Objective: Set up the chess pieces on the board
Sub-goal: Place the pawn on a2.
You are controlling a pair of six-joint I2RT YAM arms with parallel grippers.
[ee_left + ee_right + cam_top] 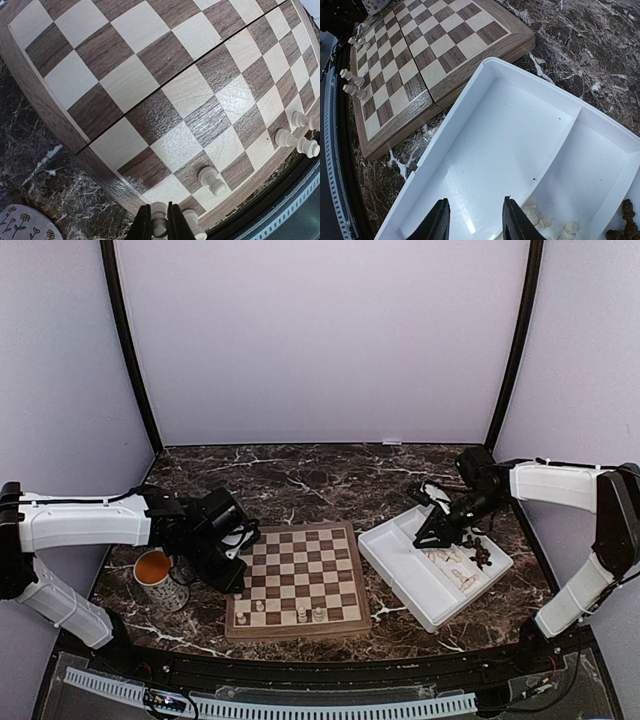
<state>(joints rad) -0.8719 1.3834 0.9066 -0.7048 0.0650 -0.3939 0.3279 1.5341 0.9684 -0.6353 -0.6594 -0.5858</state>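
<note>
Looking down from above, the board (300, 575) lies on the marble surface (320, 480) between a mug (158, 578) and a white tray (398, 582); the left hand (236, 578) sits at its left edge and the right hand (445, 530) hangs over the tray. From the left wrist, the left hand (160, 227) is clenched on a cream piece (159, 220) at the board's near edge, other cream pieces (212, 180) standing close by; from the right wrist, the right hand (474, 220) is released, its fingers (437, 222) apart over bare tray floor, dark pieces (626, 222) in another compartment.

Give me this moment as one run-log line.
left gripper: shut on cream piece over board | right gripper: open, empty, over white tray | on board: four cream pieces
</note>
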